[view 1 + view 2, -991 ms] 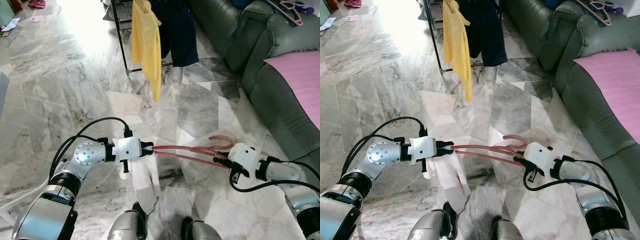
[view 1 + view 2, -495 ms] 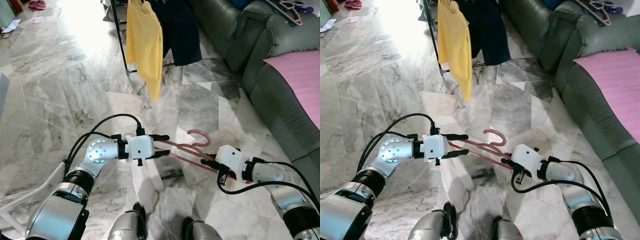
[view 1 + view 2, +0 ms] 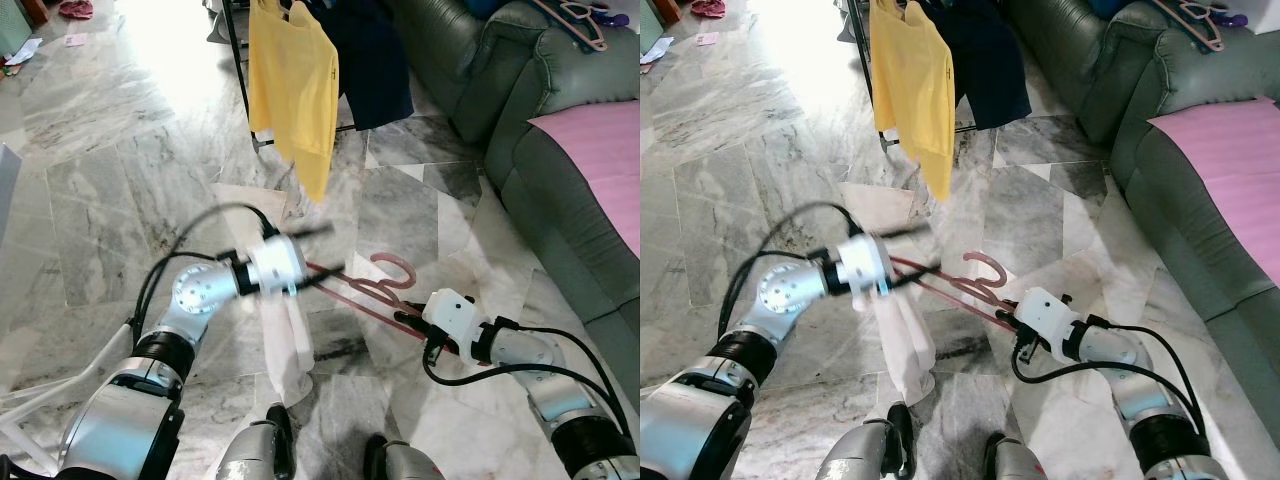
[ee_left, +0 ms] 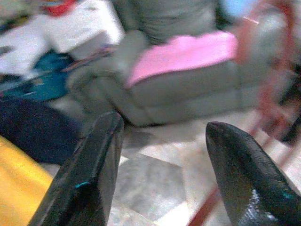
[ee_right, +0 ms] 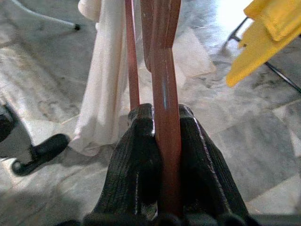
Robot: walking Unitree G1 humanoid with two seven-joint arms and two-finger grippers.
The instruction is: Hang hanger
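A reddish-pink hanger [image 3: 365, 292] with a white garment [image 3: 285, 340] draped over it hangs low above the marble floor in front of me. My right gripper [image 3: 418, 326] is shut on one end of its bar; in the right wrist view the fingers [image 5: 136, 155] clamp the red bar [image 5: 164, 94]. The left gripper [image 3: 322, 256] is blurred, open and just above the hanger's other end. Nothing sits between its fingers [image 4: 94, 169] in the left wrist view, and the hanger [image 4: 268, 89] passes beside them. A black clothes rack [image 3: 240, 70] stands ahead.
A yellow shirt [image 3: 295, 90] and a dark navy garment [image 3: 375, 65] hang on the rack. A green sofa [image 3: 520, 130] with a pink cloth [image 3: 600, 150] and a spare pink hanger [image 3: 575, 20] lines the right side. My feet [image 3: 275, 435] stand below.
The left gripper let go of the hanger's end, opened and rose slightly. The right gripper carried the hanger leftwards, and the hanger turned so its hook points up.
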